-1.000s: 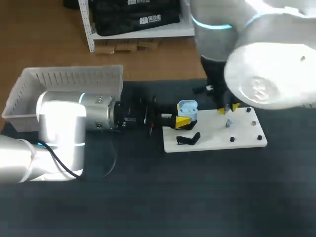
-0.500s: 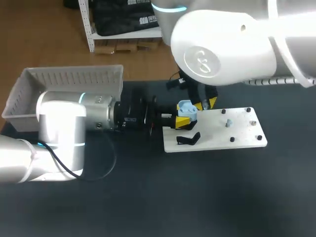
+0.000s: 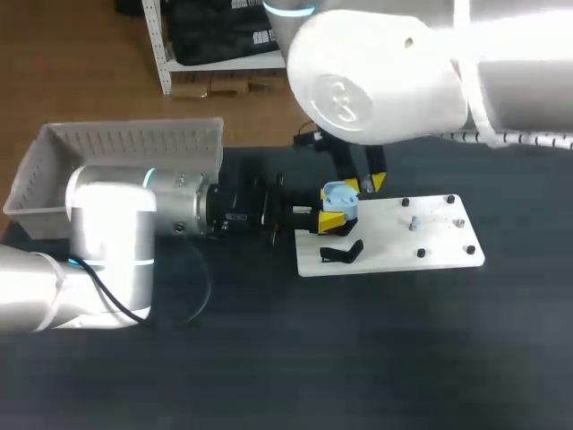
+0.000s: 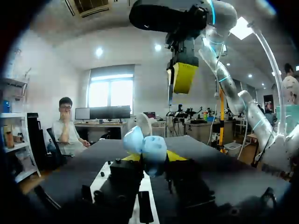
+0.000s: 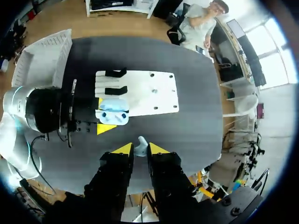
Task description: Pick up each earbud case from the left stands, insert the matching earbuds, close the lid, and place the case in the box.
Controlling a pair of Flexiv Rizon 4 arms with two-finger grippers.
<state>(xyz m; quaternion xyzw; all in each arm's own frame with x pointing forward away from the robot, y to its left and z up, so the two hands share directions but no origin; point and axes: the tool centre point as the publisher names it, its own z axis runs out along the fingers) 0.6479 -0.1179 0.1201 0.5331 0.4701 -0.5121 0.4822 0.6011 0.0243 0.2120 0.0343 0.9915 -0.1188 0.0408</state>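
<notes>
Within left pincer (image 3: 329, 209), case (image 3: 341, 195) stands open.

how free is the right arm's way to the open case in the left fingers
Probably yes, it looks free. In the right wrist view the open case lies straight ahead of the right gripper, which holds an earbud, with nothing between. The left gripper clamps the case from its sides only.

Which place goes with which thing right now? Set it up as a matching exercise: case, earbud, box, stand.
1 earbud case
2 earbud
3 box
4 black stand

A on the white board
B between the right hand's fingers
C at the table's far left
D in the left hand, lid open

Pairs: 1-D, 2-B, 3-C, 4-A
</notes>
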